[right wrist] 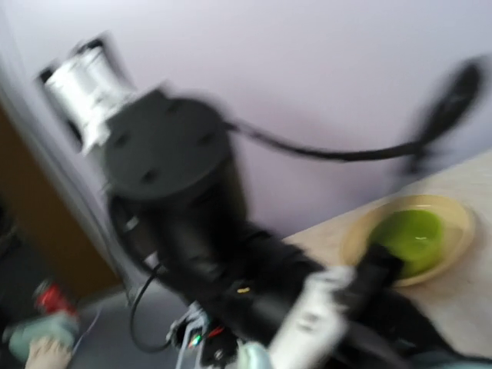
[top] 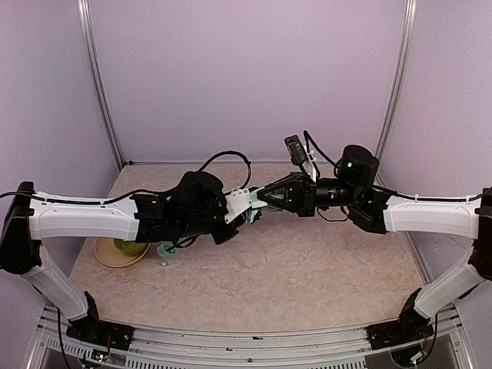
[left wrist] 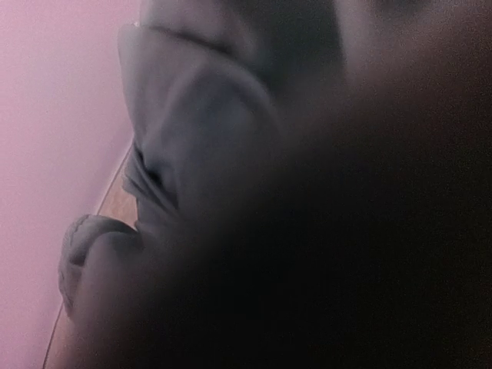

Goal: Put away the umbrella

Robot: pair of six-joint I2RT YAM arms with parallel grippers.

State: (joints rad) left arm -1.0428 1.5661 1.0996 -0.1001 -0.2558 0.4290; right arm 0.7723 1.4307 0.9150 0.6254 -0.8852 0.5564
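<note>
Little of the umbrella (top: 257, 206) shows from above: a small pale mint fold held up over the table's middle, between the two gripper tips. My left gripper (top: 247, 209) comes in from the left and is closed on that fold. In the left wrist view, grey-looking folds of umbrella fabric (left wrist: 192, 138) lie right against the lens and hide the jaws. My right gripper (top: 265, 198) comes in from the right, shut, its tips against the same mint fold. I cannot tell whether it pinches the fabric. A mint piece (top: 165, 250) shows under the left arm.
A tan plate (top: 104, 252) holding a green bowl (top: 129, 247) sits at the left of the table, under the left arm. The blurred right wrist view shows the bowl (right wrist: 411, 234) behind the left arm's black body (right wrist: 177, 192). Purple walls close in the back and sides.
</note>
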